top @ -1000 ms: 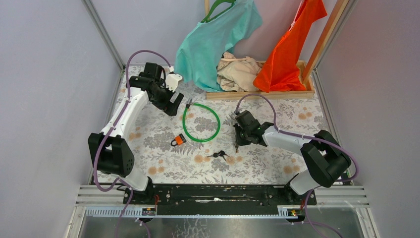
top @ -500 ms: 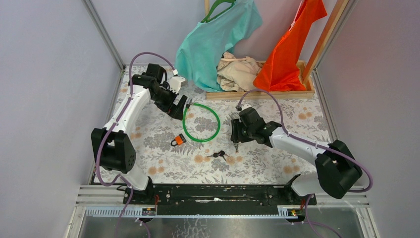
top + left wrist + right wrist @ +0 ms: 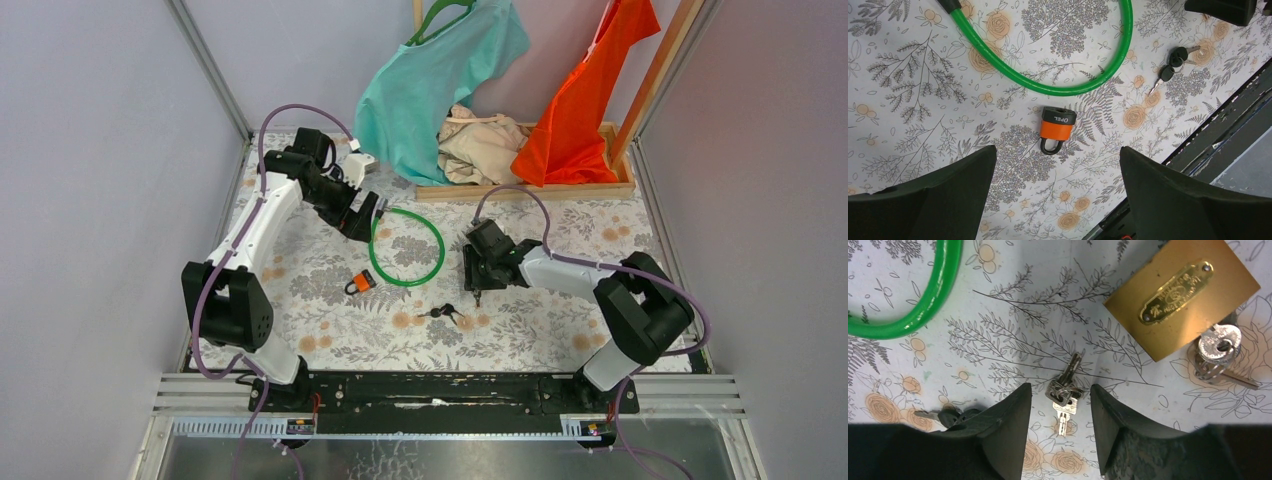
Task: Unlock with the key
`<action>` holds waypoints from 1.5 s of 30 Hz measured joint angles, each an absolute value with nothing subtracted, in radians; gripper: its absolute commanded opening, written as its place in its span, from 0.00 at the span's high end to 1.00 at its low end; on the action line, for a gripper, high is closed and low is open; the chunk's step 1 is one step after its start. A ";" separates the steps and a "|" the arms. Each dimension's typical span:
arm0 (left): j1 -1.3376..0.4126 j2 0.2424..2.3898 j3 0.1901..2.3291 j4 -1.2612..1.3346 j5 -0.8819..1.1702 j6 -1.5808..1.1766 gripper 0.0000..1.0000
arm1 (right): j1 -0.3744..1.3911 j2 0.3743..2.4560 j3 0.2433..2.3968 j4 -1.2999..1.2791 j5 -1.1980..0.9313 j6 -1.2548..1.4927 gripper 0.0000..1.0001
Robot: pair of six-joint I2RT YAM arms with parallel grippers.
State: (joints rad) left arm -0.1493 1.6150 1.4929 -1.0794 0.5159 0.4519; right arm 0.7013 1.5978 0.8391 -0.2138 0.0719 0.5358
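The right hand (image 3: 1059,399) is open. Its fingers (image 3: 1003,430) stand on either side of a small bunch of silver keys (image 3: 1063,390), which lies flat on the flowered counter (image 3: 1013,340) in the lower middle of the right wrist view. I judge that the step in hand is to pick up this bunch. To do it well, the hand should go straight down until both fingertips are at the counter. Then it should close on the ring end and not on a thin blade, because flat keys slip easily. One blade should be left free for the keyhole.

The left hand (image 3: 1058,152) is also open and holds nothing. It hangs above the orange padlock (image 3: 1058,127) in the middle of its view, just below the green cable lock (image 3: 1073,86).

Only the right wrist view shows a brass padlock (image 3: 1182,295) at the upper right, with another key on a ring (image 3: 1217,352) just beside it. In the top view the right arm hides both. The left wrist view shows black-headed keys (image 3: 1175,56) at its upper right. I cannot tell which lock the silver keys fit.
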 measured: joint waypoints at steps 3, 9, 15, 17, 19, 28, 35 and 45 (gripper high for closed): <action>-0.149 1.603 1.494 -1.079 0.516 0.458 0.00 | 0.718 1.622 0.867 -0.218 0.094 0.533 0.60; -0.149 1.598 1.499 -1.082 0.513 0.464 0.00 | 0.734 1.639 0.880 -0.239 0.133 0.520 0.63; -0.149 1.598 1.515 -1.087 0.512 0.466 0.00 | 0.757 1.649 0.898 -0.279 0.170 0.493 0.58; -0.149 1.598 1.520 -1.091 0.512 0.466 0.00 | 0.766 1.653 0.904 -0.292 0.181 0.483 0.62; -0.149 1.598 1.528 -1.092 0.512 0.467 0.00 | 0.775 1.657 0.907 -0.298 0.192 0.474 0.78; -0.149 1.598 1.532 -1.099 0.511 0.467 0.00 | 0.780 1.667 0.919 -0.310 0.208 0.457 0.99; -0.149 1.598 1.541 -1.120 0.530 0.487 0.00 | 0.780 1.635 0.899 -0.292 0.160 0.412 1.00; -0.197 1.584 1.517 -1.301 0.793 0.745 0.08 | 0.785 1.316 0.883 -0.165 -0.348 0.243 1.00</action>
State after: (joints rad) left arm -0.1970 1.5841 1.5173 -1.3014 0.7925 0.7452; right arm 0.7845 1.3159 0.8829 -0.1654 -0.3485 0.2428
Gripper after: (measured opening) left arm 0.949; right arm 0.088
